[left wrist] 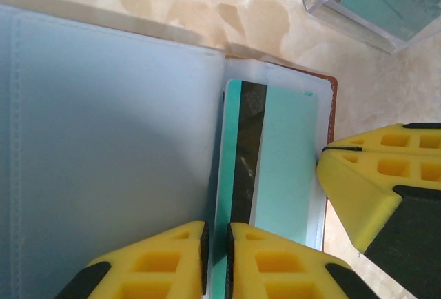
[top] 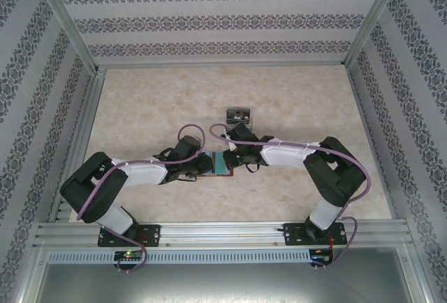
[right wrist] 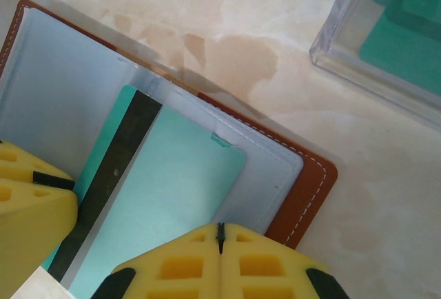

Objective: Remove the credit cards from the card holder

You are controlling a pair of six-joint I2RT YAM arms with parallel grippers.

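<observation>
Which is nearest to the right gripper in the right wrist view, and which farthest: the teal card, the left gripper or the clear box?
Measured from the right gripper:
1. The teal card, right at its fingertips, lying in the card holder.
2. The left gripper, at the card's lower-left edge.
3. The clear box, farthest, at the upper right, on the table beyond the holder's brown corner.

The top camera sits high behind my two bases and looks down and forward over the whole table (top: 140, 100), from far away. My left wrist camera looks along my left gripper (left wrist: 216, 233), very near, down onto the open card holder (left wrist: 103, 140). My right wrist camera looks the same way past my right gripper (right wrist: 220, 233). Both wrist views share the teal card (left wrist: 286, 161) and a corner of the clear box (left wrist: 365, 9).
</observation>
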